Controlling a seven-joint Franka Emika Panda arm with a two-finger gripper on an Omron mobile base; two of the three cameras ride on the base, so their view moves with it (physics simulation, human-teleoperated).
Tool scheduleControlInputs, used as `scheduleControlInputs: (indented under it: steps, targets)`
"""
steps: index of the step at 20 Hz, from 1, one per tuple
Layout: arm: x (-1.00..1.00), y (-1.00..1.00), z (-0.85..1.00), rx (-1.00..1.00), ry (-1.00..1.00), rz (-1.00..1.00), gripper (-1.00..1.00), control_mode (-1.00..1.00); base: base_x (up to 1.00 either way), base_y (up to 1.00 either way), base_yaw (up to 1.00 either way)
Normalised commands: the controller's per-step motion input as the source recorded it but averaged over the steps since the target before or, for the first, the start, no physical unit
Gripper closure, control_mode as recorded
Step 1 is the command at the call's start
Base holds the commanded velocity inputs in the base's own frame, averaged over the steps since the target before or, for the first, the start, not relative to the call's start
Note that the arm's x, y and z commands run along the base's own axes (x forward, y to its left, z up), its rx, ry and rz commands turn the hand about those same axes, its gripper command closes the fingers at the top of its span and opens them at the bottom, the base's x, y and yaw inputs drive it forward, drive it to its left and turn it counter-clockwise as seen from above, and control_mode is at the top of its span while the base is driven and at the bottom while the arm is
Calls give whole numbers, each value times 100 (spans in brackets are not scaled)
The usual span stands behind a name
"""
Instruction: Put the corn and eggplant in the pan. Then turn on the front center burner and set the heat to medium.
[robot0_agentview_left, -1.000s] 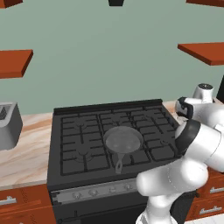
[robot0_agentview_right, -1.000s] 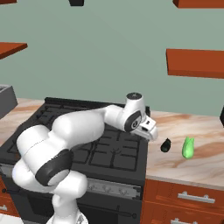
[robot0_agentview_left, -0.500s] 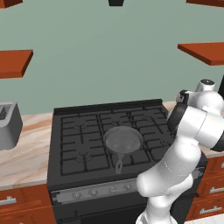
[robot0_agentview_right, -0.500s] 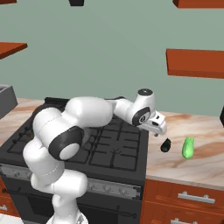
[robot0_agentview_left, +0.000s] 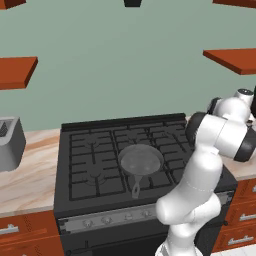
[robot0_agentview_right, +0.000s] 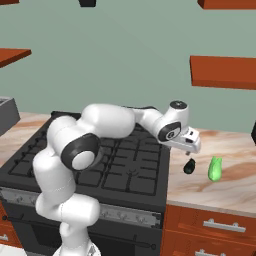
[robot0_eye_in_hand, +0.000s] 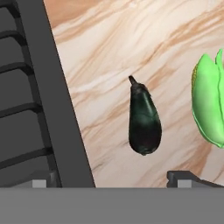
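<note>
Eggplant (robot0_eye_in_hand: 144, 120) lies on the marble counter (robot0_eye_in_hand: 109, 39) just right of the stove (robot0_agentview_right: 125, 170), beside the green corn (robot0_eye_in_hand: 210, 105), and I see my gripper (robot0_agentview_right: 192, 149) hovering above it, fingers spread wide and empty, while the pan (robot0_agentview_left: 141, 161) sits on the front center burner (robot0_agentview_left: 145, 175).

1. Bare marble counter (robot0_eye_in_hand: 131, 39) surrounds the eggplant (robot0_eye_in_hand: 144, 120) on every side.
2. The corn (robot0_eye_in_hand: 209, 107) lies near it on one side, apart, leaving a narrow strip between the 2.
3. The stove's raised black edge (robot0_eye_in_hand: 57, 96) stands on the other side, with a wider gap.
</note>
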Motion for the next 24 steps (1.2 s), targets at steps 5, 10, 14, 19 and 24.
scheduleControlInputs:
  steps: [5,10,14,19,24]
  targets:
    - [0,-30,-4,0,0,3,-100,-100,0,0,0]
    - [0,-34,-18,0,0,2,-100,-100,0,0,0]
    - [0,-14,-19,0,0,3,-100,-100,0,0,0]
    - [0,-2,-20,0,0,4,-100,-100,0,0,0]
    - [0,0,-26,0,0,7,-100,-100,0,0,0]
